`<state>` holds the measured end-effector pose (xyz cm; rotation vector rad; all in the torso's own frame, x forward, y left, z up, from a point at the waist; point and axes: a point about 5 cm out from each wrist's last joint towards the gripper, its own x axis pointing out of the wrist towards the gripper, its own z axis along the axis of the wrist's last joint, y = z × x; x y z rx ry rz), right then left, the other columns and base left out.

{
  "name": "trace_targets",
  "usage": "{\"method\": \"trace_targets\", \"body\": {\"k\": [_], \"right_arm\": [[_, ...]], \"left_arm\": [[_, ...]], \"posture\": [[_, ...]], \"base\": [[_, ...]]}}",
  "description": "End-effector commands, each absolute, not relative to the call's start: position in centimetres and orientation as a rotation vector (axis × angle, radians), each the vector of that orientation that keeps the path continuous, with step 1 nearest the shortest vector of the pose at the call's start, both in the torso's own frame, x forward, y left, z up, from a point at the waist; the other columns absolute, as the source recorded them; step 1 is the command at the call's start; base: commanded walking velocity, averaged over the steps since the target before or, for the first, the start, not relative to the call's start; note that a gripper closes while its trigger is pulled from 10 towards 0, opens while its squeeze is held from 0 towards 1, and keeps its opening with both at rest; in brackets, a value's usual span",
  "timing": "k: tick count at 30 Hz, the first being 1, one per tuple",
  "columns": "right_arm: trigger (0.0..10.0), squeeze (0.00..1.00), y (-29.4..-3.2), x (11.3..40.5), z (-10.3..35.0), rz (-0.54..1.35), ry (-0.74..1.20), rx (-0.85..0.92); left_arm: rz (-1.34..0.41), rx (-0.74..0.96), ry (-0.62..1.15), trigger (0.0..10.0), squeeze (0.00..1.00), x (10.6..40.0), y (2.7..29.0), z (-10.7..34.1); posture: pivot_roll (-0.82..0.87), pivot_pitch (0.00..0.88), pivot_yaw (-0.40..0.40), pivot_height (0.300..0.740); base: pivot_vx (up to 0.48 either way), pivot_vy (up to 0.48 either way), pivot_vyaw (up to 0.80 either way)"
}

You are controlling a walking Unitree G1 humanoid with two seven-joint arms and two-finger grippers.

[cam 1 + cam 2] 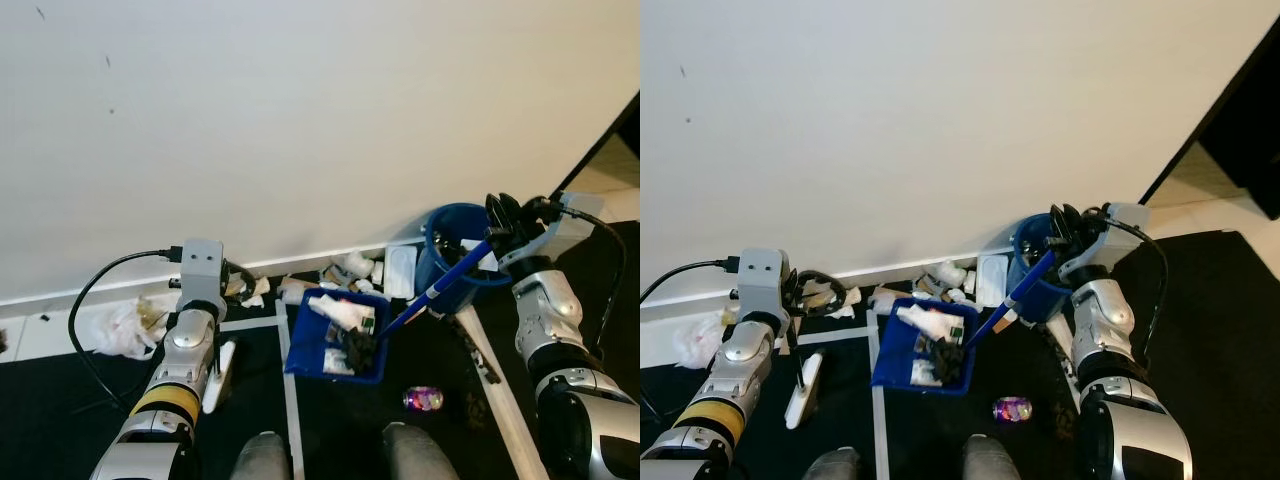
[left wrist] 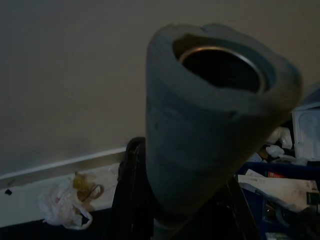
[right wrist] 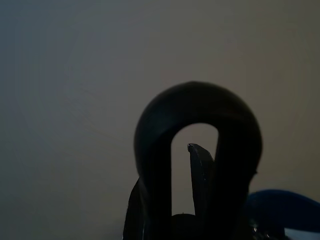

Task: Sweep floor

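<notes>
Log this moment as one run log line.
sweep floor | right gripper holds dustpan handle | blue dustpan loaded, raised beside blue bin | left gripper grips broom handle | can on floor

No text, brand or number can be read anywhere. The white paper packets in the blue plastic dustpan point(image 1: 337, 335) and the small purple can point(image 1: 423, 398) carry print, but it is too small and blurred.

Head views bright and sharp against the pale wall; wrist views dim, blurred.
</notes>
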<state>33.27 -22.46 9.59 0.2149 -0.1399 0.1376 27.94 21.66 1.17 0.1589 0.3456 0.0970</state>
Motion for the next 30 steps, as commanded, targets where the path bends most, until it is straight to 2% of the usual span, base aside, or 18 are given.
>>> {"method": "trace_targets", "body": {"k": [1,7,12,30], "right_arm": [[10.0,0.0,-22.5,33.9,11.2,0.15,-0.21,0.229],[10.0,0.0,-21.9,34.7,13.1,0.202,-0.263,0.241],[10.0,0.0,-21.6,35.2,14.6,0.233,-0.298,0.229],[10.0,0.0,-21.0,35.3,15.2,0.272,-0.299,0.218]], "left_arm": [[0.111,0.1,0.497,10.0,0.0,25.8,21.1,-1.7],[0.099,0.096,0.498,10.0,0.0,26.0,20.6,-1.7],[0.1,0.097,0.502,10.0,0.0,26.1,20.4,-1.7],[0.124,0.096,0.511,10.0,0.0,26.2,20.4,-1.7]], "posture": [[0.08,0.02,-0.059,0.74],[0.07,0.026,-0.055,0.74],[0.07,0.027,-0.057,0.74],[0.07,0.028,-0.063,0.74]], "base": [[0.0,0.0,0.0],[0.0,-0.145,0.0],[0.0,-0.48,0.0],[0.0,-0.48,0.0]]}}
